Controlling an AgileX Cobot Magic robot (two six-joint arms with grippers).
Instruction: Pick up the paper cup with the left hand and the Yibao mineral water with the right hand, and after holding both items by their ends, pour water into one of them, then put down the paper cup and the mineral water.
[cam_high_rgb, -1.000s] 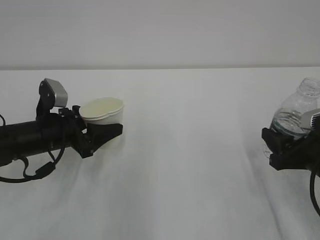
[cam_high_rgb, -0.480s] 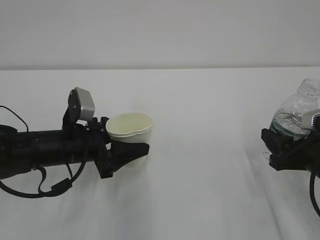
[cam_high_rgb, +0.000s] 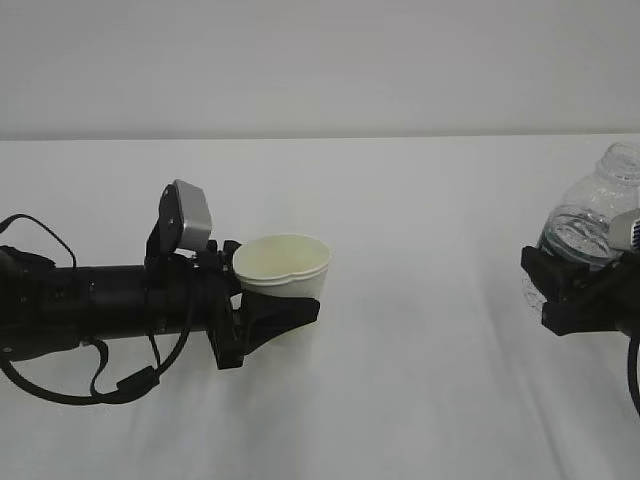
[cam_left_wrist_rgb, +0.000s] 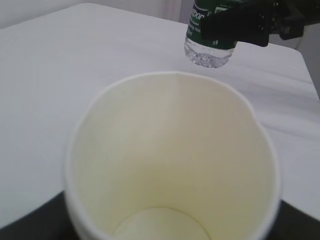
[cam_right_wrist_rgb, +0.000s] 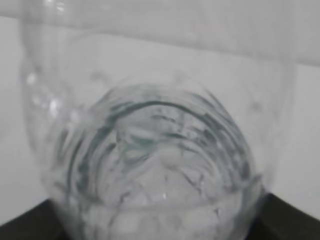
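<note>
The white paper cup (cam_high_rgb: 283, 270) stands upright in my left gripper (cam_high_rgb: 272, 312), which is shut on its lower part and holds it above the table. In the left wrist view the cup (cam_left_wrist_rgb: 170, 160) fills the frame and its cream inside is empty. My right gripper (cam_high_rgb: 575, 295) at the right edge is shut on the Yibao mineral water bottle (cam_high_rgb: 590, 215), which is held upright off the table. In the left wrist view the bottle (cam_left_wrist_rgb: 207, 42) with its green label hangs in the right gripper. The right wrist view looks along the clear bottle (cam_right_wrist_rgb: 160, 165).
A white cloth covers the table (cam_high_rgb: 420, 380). A pale wall (cam_high_rgb: 320, 60) rises behind it. The two held things are far apart, with open tabletop between them.
My left arm has moved to the right with the cup, toward the middle. The bottle in my right gripper has risen slightly and stands a little straighter.
</note>
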